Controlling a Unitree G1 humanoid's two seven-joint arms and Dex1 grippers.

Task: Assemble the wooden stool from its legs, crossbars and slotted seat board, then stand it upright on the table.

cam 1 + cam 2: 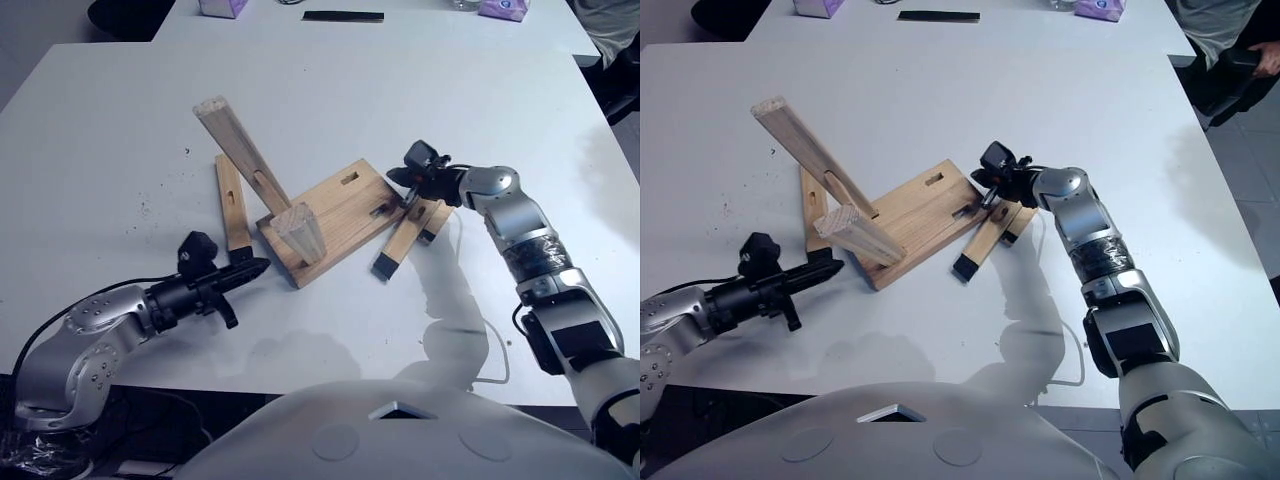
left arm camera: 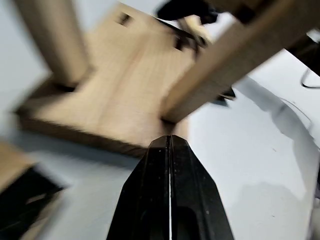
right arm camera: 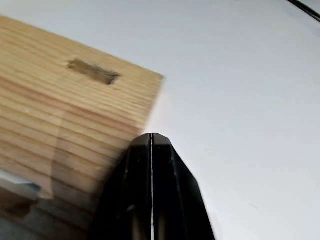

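The slotted seat board [image 1: 340,205] lies flat mid-table. Two legs stand in it: a long one [image 1: 240,150] leaning up and to the left, and a second [image 1: 300,232] at the near corner. A loose wooden piece [image 1: 233,203] lies on the table left of the board. Two more pieces [image 1: 402,240] lie beside its right edge. My left gripper [image 1: 262,266] is shut and empty, its tip [image 2: 169,137] just short of the board's near edge [image 2: 125,95]. My right gripper [image 1: 394,176] is shut and empty at the board's right edge [image 3: 65,110], near a slot [image 3: 94,71].
A second table behind holds a black strip [image 1: 343,16] and two purple packs [image 1: 222,7]. White tabletop [image 1: 120,120] stretches wide to the left and far side. A thin cable [image 1: 497,370] hangs at the near right edge.
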